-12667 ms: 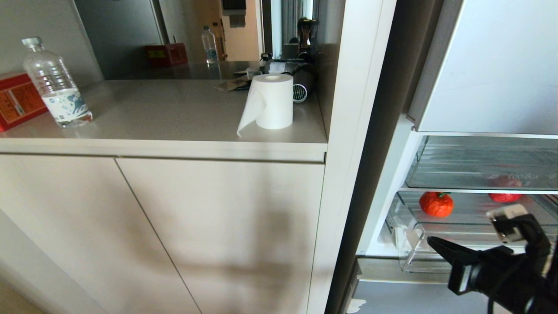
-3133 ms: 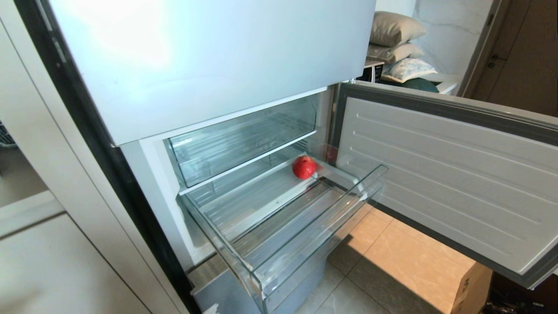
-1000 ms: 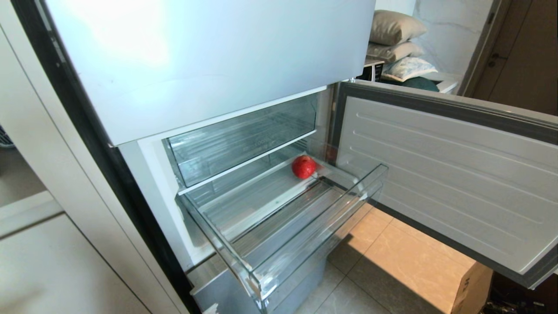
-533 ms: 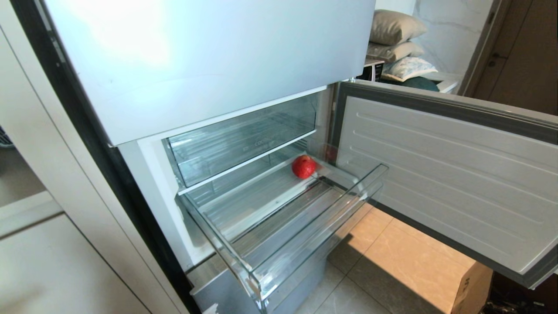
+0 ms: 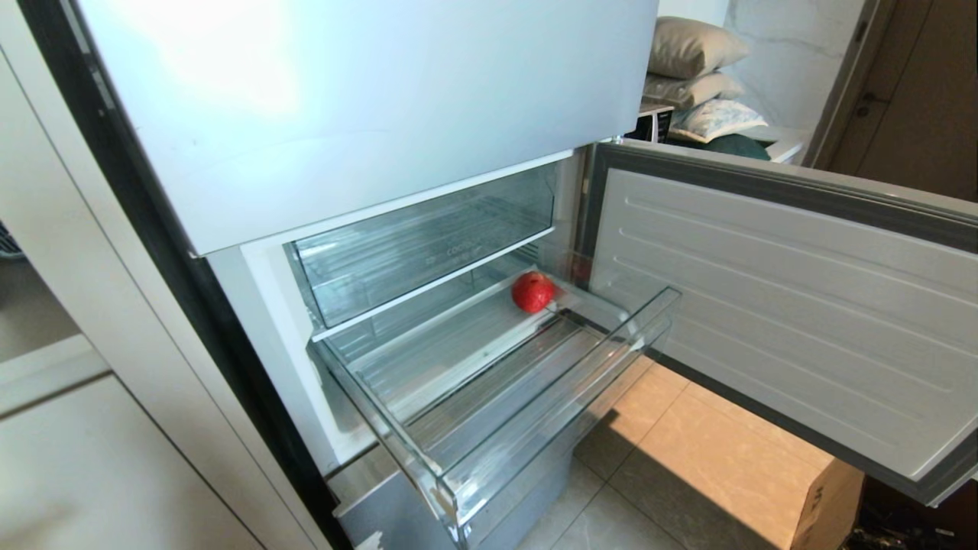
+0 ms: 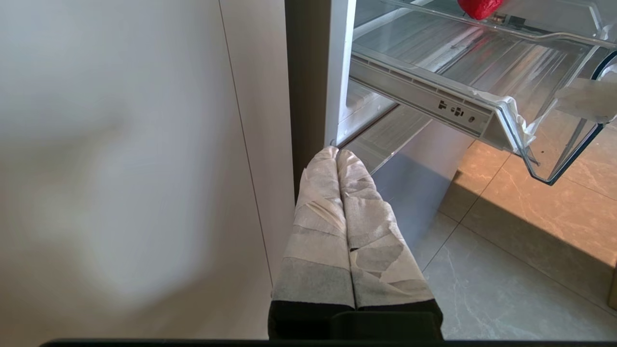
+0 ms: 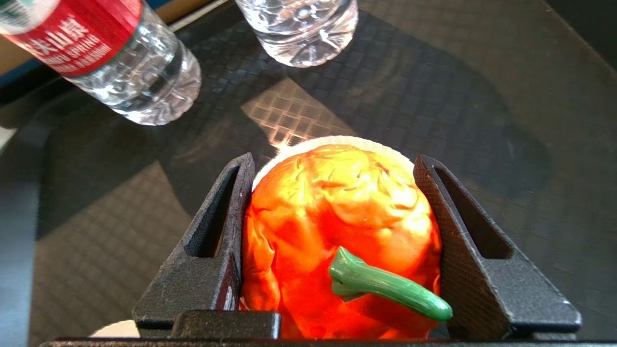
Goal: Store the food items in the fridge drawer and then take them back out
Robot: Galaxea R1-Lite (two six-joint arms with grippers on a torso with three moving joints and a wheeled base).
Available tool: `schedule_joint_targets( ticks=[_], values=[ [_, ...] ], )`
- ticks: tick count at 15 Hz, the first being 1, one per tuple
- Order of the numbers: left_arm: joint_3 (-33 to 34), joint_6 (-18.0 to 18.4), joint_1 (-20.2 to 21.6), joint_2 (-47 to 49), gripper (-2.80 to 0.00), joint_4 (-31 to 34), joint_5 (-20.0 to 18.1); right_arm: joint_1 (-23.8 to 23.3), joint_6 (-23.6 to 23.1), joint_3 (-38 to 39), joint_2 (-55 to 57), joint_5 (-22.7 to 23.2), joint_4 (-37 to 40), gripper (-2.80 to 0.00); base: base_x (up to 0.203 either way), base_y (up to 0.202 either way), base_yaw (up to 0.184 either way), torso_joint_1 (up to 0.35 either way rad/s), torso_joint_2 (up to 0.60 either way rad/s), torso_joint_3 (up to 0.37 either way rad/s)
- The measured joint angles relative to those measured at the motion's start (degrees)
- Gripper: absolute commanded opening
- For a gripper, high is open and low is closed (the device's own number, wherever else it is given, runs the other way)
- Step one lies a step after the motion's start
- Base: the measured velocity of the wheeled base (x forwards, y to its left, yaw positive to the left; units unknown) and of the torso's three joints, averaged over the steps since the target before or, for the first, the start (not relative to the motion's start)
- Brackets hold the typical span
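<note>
My right gripper [image 7: 332, 241] pinches the orange fruit [image 7: 337, 231] over a white dish [image 7: 289, 149] on the dark tray [image 7: 434, 86], so I can put it down. The red fruit [image 5: 532, 291] waits in the fridge drawer [image 5: 558, 428]. The left gripper [image 6: 340, 159] is pressed together, parked

fruit [image 5: 532, 292] in fridge drawer [image 5: 535, 428], drawer below upper bin [image 5: 428, 244]
</note>
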Motion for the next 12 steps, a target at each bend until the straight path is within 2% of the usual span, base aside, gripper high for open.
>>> schedule_joint_targets(
  ticks=[11,12],
  values=[
    [0.0,0.0,0.02,0.0,-2.8,0.0,0.0,0.73,0.15,-1.13,0.94,0.65,0.02,-2.8,0.0,0.0,0.0,0.0,0.0,0.0],
    [0.0,0.0,0.02,0.0,-2.8,0.0,-0.02,0.83,0.17,-1.18,1.06,0.61,0.05,0.0,0.0,0.0,0.0,0.0,0.0,0.0]
  ],
)
